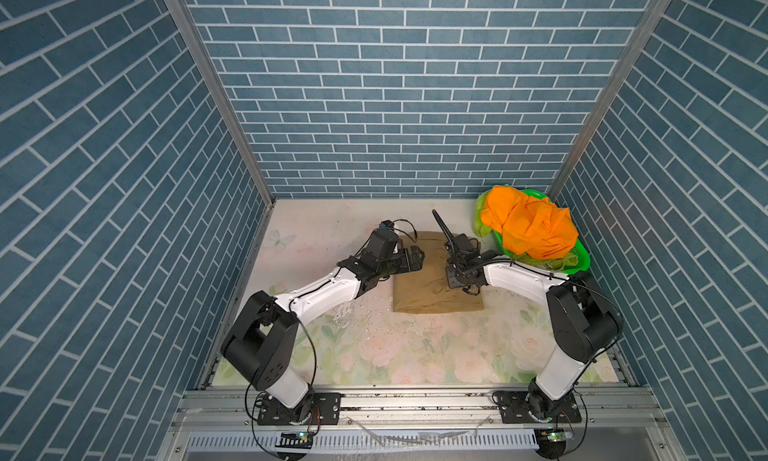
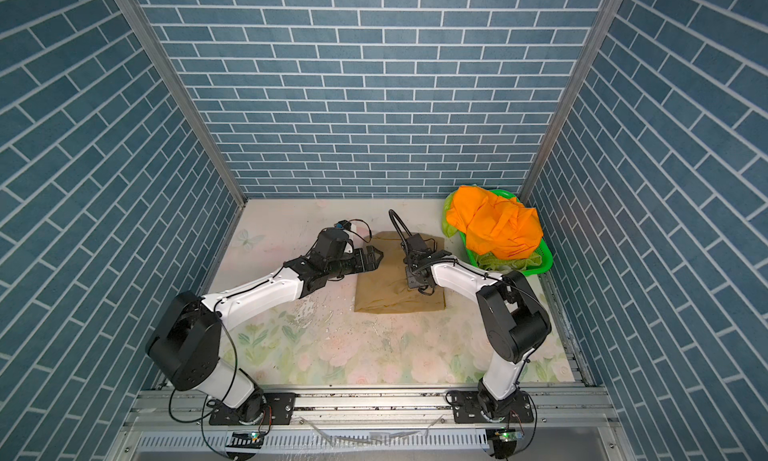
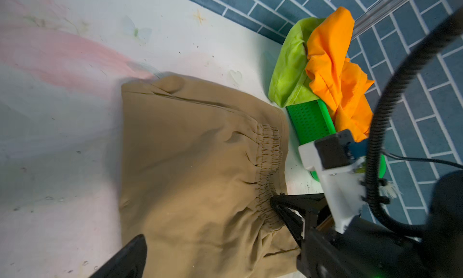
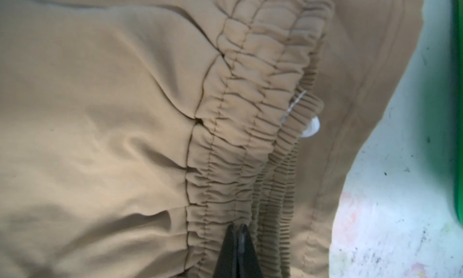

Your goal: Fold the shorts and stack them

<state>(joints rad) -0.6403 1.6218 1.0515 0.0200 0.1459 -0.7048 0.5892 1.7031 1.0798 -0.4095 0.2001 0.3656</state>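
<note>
The right gripper (image 4: 237, 228) pinches the tan shorts (image 1: 419, 290) at the waistband (image 4: 250, 114), likely to fold them; the left gripper (image 2: 376, 258) hangs released at their left edge, ready to help.

The lime green shorts (image 3: 290, 63) lie largely buried under the orange shorts (image 3: 330, 63), which also conceal the inside of the basket (image 3: 310, 121) at far right. The right hand (image 4: 237, 230) shows only its tips in the right wrist view (both top views lose them beneath its wrist). There the tan shorts (image 4: 125, 114) overrun every edge but one, the basket a green blur.
</note>
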